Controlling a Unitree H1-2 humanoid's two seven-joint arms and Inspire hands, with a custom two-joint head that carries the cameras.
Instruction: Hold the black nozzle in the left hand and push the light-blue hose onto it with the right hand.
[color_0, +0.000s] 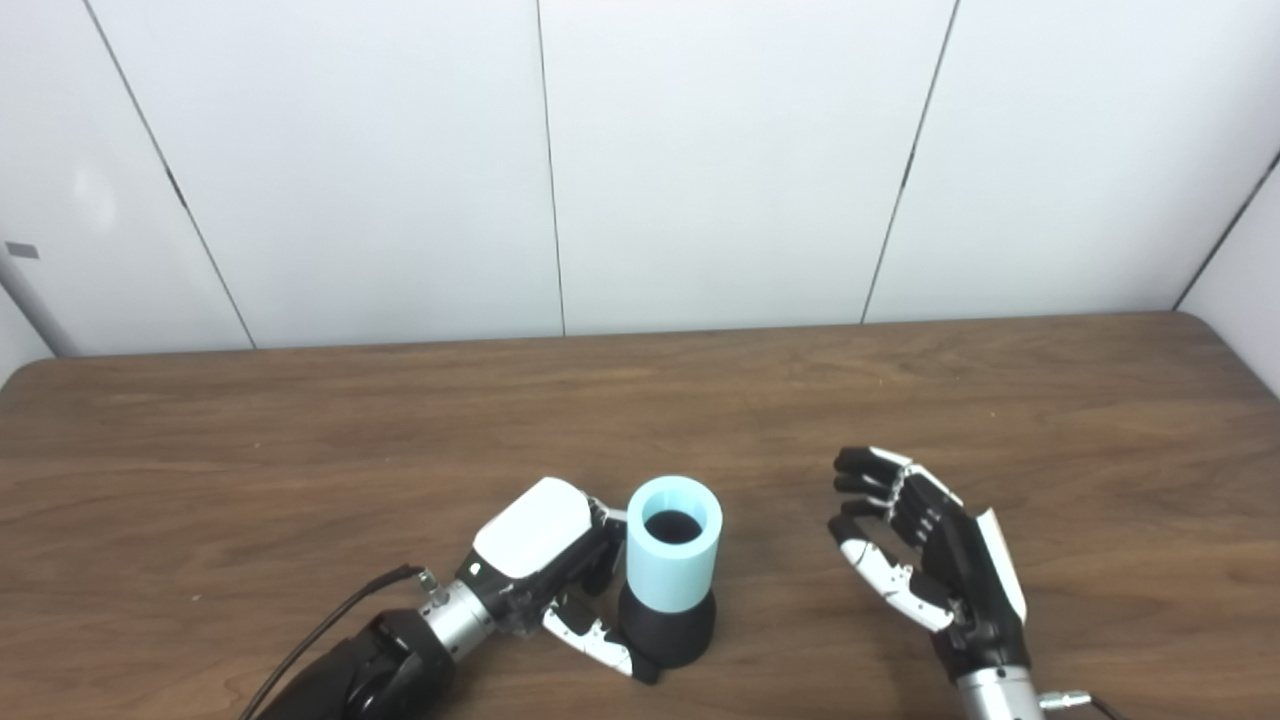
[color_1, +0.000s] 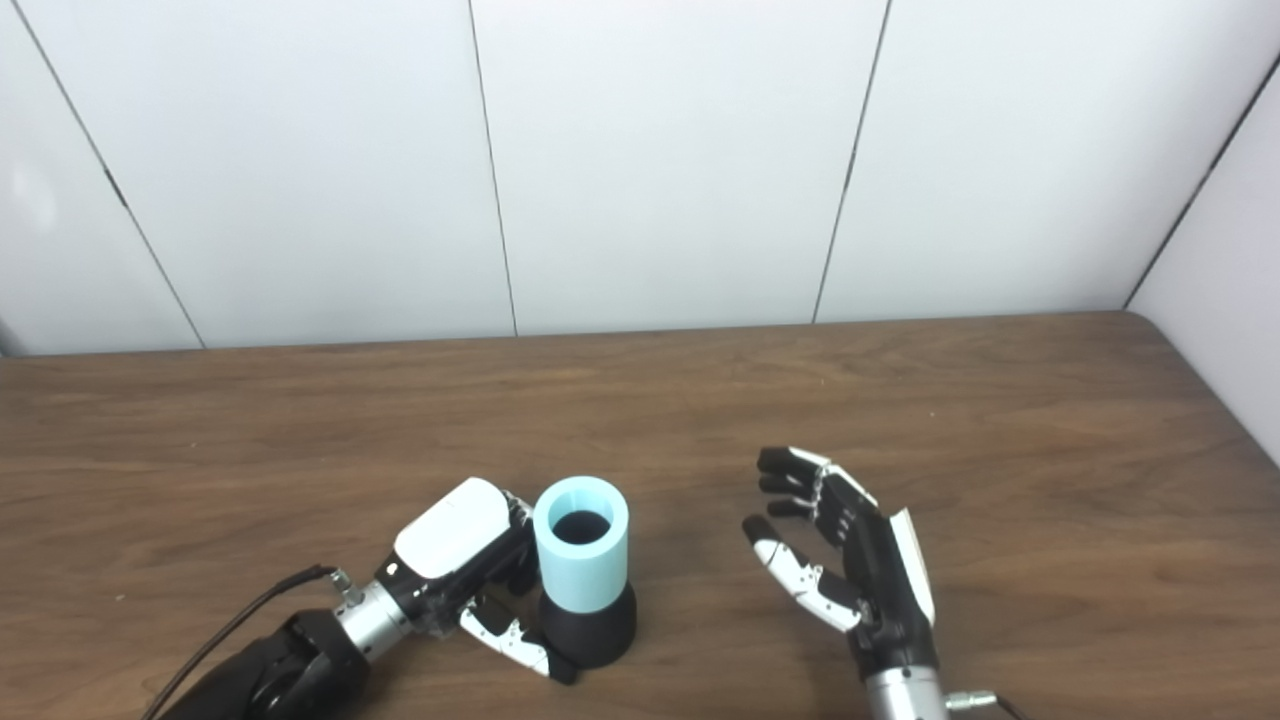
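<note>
Near the front edge of the wooden table (color_0: 300, 420), in the left eye view, the light-blue hose (color_0: 673, 560) stands upright, seated on the black nozzle (color_0: 668, 630). It looks like a short, stiff, light sleeve, best gripped around its wall. The left hand (color_0: 545, 565) wraps the nozzle's base, thumb in front.

In the right eye view, the right hand (color_1: 850, 560) hovers well to the hose's right, fingers spread, holding nothing.
</note>
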